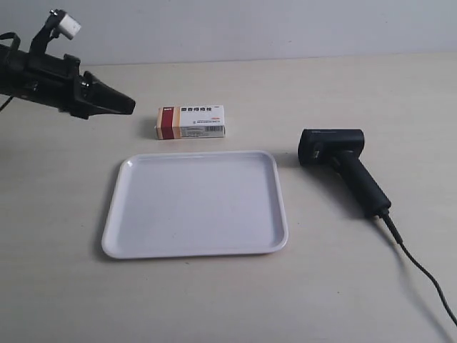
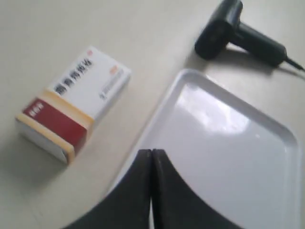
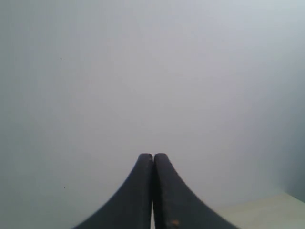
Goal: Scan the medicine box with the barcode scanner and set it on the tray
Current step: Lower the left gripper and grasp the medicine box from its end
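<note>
Pressed together, the left end effector (image 2: pixel 151 155) overlooks tray (image 2: pixel 228 138) and medicine box (image 2: pixel 76 102); the right end effector (image 3: pixel 153 157), likewise closed, sees mostly wall.

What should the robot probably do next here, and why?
Probably open the left gripper and lower it toward the medicine box. Its jaws are shut and empty above the table, while the box and barcode scanner lie untouched and the tray holds nothing.

Even, soft lighting fills all views; the tray (image 2: pixel 224 133) shows a pale glare patch, the scanner (image 1: pixel 341 163) casts faint shadow, and the left wrist view is slightly blurred.
</note>
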You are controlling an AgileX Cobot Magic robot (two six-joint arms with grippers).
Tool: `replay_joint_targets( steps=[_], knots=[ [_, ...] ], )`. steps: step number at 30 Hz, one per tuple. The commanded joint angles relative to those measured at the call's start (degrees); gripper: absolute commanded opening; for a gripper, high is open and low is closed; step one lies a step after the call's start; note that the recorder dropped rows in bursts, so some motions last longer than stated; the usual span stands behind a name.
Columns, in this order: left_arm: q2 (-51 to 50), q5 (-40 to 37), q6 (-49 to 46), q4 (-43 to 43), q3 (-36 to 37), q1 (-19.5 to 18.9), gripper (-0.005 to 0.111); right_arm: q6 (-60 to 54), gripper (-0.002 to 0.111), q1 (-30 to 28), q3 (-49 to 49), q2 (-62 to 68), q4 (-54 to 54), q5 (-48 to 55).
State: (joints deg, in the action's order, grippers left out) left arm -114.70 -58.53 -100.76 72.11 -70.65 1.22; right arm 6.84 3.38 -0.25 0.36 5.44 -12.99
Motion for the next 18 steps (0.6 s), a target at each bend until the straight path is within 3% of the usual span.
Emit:
replay_joint_targets(
  steps=[1, 7, 11, 18],
  knots=[
    [-3.17, 3.44, -8.09, 15.70, -0.66, 0.05, 0.011, -1.21, 0.000, -0.34, 0.25, -0.36, -0.01, -0.46],
    [-7.26, 5.39, -19.17, 25.90, -2.01, 1.91, 0.067, -0.25, 0.000, -0.34, 0.25, -0.36, -0.01, -0.12],
    [-10.02, 9.60, -19.35, 22.60, -5.31, 4.56, 0.104, -0.25, 0.000, -0.34, 0.25, -0.36, 0.15, 0.00],
    [-16.72, 11.82, -19.35, 10.68, -14.13, 9.11, 0.105, -0.25, 0.000, -0.34, 0.25, -0.36, 0.17, 0.13]
  ],
)
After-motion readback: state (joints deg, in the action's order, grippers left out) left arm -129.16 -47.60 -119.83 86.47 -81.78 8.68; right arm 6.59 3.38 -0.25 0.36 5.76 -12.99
